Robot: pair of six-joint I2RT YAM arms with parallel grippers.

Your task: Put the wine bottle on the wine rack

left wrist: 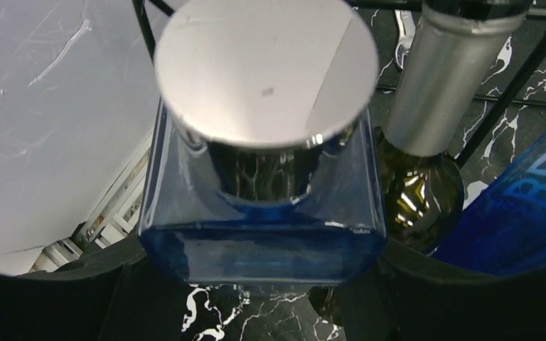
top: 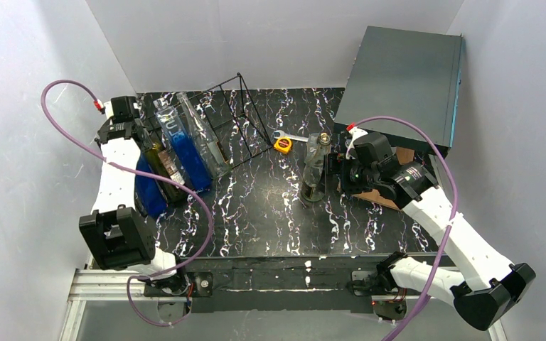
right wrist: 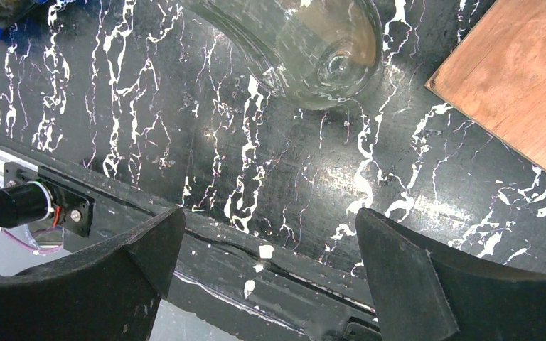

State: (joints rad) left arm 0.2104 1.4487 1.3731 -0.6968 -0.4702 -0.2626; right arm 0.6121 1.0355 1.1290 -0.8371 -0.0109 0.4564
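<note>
A clear greenish wine bottle [top: 315, 170] stands on the black marbled table near the middle; its base shows at the top of the right wrist view [right wrist: 320, 50]. My right gripper [top: 335, 174] [right wrist: 269, 234] is open and empty just to its right, apart from it. The black wire wine rack [top: 240, 75] stands at the back left, with several bottles leaning on it. My left gripper [top: 134, 142] [left wrist: 263, 284] holds a blue square bottle [left wrist: 263, 241] with a silver cap.
A dark olive bottle [left wrist: 419, 192], a tall blue bottle [top: 185, 153] and a clear bottle [top: 202, 135] lie on the rack. A dark grey box [top: 405, 78] stands at the back right on a wooden board [right wrist: 519, 85]. A yellow tape measure [top: 282, 145] and a wrench [top: 291, 136] lie behind the wine bottle.
</note>
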